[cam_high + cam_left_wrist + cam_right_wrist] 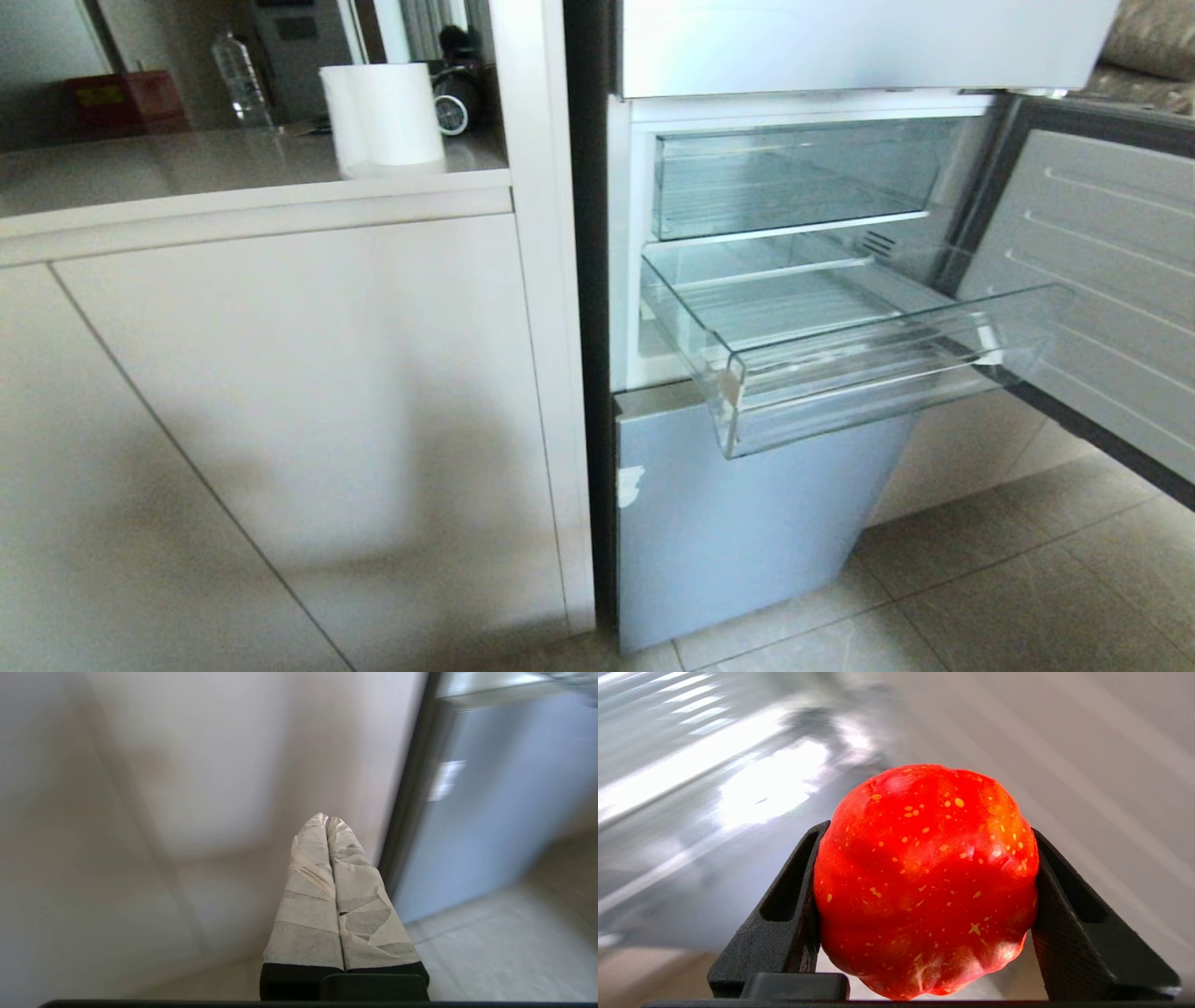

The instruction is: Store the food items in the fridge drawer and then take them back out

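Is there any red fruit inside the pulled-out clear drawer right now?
No, the pulled-out fridge drawer shows only its bare ribbed floor in the head view; the one red fruit sits between the right gripper's fingers.

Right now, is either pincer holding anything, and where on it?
The right pincer holds a lumpy, red, yellow-speckled fruit-like ball, clamped on its two opposite sides. The left pincer is shut and empty.

no text, label or number can be read anywhere.

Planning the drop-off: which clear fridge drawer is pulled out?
The lower fridge drawer, jutting out past the fridge front; the upper drawer sits pushed in.
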### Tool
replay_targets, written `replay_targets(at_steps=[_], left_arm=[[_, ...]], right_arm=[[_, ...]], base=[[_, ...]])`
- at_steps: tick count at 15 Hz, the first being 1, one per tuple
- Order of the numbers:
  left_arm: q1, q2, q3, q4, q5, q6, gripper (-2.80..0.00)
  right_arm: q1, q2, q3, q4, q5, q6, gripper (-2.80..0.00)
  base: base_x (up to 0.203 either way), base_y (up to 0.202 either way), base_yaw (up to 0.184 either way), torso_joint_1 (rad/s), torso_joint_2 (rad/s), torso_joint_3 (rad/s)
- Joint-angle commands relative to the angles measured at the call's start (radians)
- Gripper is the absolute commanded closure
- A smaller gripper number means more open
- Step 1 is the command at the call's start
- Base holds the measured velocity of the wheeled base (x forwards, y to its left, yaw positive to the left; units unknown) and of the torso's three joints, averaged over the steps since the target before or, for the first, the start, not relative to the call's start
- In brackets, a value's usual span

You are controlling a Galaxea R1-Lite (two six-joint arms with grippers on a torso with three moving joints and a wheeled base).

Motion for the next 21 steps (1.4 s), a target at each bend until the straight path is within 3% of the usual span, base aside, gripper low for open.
replay_targets(at_steps=[1, 8, 11, 15, 17, 19, 21], left_arm=[[0.0, 0.001, 0.0, 0.0, 0.0, 0.0, 0.0], [0.0, 0.0, 0.0, 0.0, 0.001, 0.001, 0.0], [0.0, 0.0, 0.0, 0.0, 0.001, 0.0, 0.0], [0.0, 0.0, 0.0, 0.0, 0.001, 0.001, 0.0], [0.0, 0.0, 0.0, 0.0, 0.001, 0.0, 0.0], [0.0, 0.0, 0.0, 0.0, 0.001, 0.001, 0.0], [0.0, 0.001, 0.0, 0.0, 0.001, 0.001, 0.0]], right_arm=[[-0.002, -0.084, 0.018, 0.003, 0.0, -0.009, 0.0], [-0.033, -0.2, -0.024, -0.041, -0.007, -0.028, 0.0], [-0.2, -0.222, -0.019, -0.119, -0.013, -0.029, 0.0], [-0.569, -0.168, 0.06, -0.259, -0.002, -0.011, 0.0], [-0.683, -0.098, 0.211, -0.471, 0.072, 0.012, 0.0], [-0.75, -0.008, 0.364, -0.712, 0.24, 0.028, 0.0], [-0.776, 0.11, 0.415, -0.814, 0.337, 0.035, 0.0]], base=[[-0.005, 0.008, -0.172, -0.006, 0.0, 0.002], [0.001, 0.008, -0.174, 0.002, 0.0, 0.004], [0.001, 0.008, -0.168, 0.0, 0.0, 0.005], [0.0, 0.003, -0.047, 0.002, 0.0, 0.002], [0.0, 0.0, 0.0, 0.0, 0.0, 0.0], [0.0, 0.0, 0.0, 0.0, 0.0, 0.0], [0.0, 0.0, 0.0, 0.0, 0.0, 0.0]])
